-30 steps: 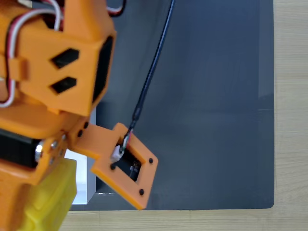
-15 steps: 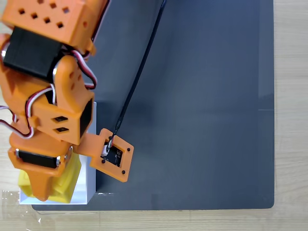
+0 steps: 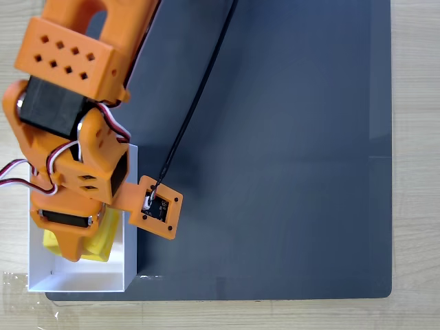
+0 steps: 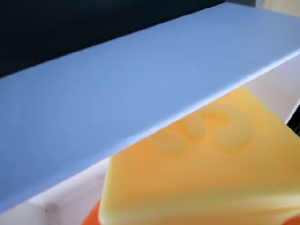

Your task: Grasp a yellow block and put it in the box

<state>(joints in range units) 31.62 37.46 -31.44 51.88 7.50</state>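
Note:
The white box (image 3: 77, 276) stands at the lower left of the fixed view, at the mat's left edge. My orange gripper (image 3: 72, 249) reaches down into it and is shut on the yellow block (image 3: 104, 240), which shows on both sides of the orange finger, inside the box walls. In the wrist view the yellow block (image 4: 201, 164) lies very close, its embossed face up, just behind the broad white wall of the box (image 4: 140, 84). Whether the block touches the box floor I cannot tell.
A dark grey mat (image 3: 289, 151) covers most of the wooden table (image 3: 416, 137). A black cable (image 3: 199, 89) runs from the top edge down to the orange camera mount (image 3: 157, 207) beside the box. The arm's servos hang above the box's upper half.
The arm has dropped away from the fixed camera and looks smaller. The yellow block has gone down with the gripper from above the box's near edge into the box.

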